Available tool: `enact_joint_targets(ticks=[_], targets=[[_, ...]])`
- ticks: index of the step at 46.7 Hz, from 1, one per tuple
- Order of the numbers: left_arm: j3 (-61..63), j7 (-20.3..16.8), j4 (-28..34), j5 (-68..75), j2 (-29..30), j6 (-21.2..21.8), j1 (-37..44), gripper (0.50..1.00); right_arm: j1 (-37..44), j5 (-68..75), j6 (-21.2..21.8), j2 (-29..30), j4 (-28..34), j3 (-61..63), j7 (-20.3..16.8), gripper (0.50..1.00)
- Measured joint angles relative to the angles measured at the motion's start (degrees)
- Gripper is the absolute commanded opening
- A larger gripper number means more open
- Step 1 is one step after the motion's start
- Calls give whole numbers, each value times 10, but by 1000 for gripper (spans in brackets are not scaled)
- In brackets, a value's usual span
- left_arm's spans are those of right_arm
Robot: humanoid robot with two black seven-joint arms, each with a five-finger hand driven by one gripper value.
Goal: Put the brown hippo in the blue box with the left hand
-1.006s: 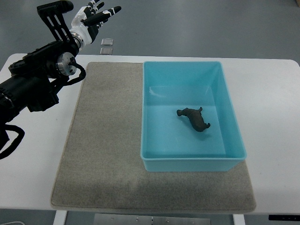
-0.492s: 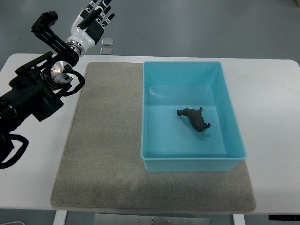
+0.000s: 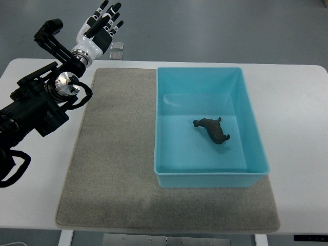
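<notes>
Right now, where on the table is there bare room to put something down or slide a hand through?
The grey mat left of the blue box is bare down to its near edge. White table right of the box is free too. Inside the box, the brown hippo lies mid-floor. The far left corner is crowded by the left hand and its arm.
</notes>
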Motion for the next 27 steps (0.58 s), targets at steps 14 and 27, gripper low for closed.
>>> enact_joint_targets(ticks=[14, 27], targets=[[1, 0, 2, 1, 2, 0, 1, 996, 0, 0, 0, 0, 0, 0, 0, 936], [0, 0, 3, 1, 12, 1, -7, 996, 10, -6, 7, 0, 11, -2, -2, 936]])
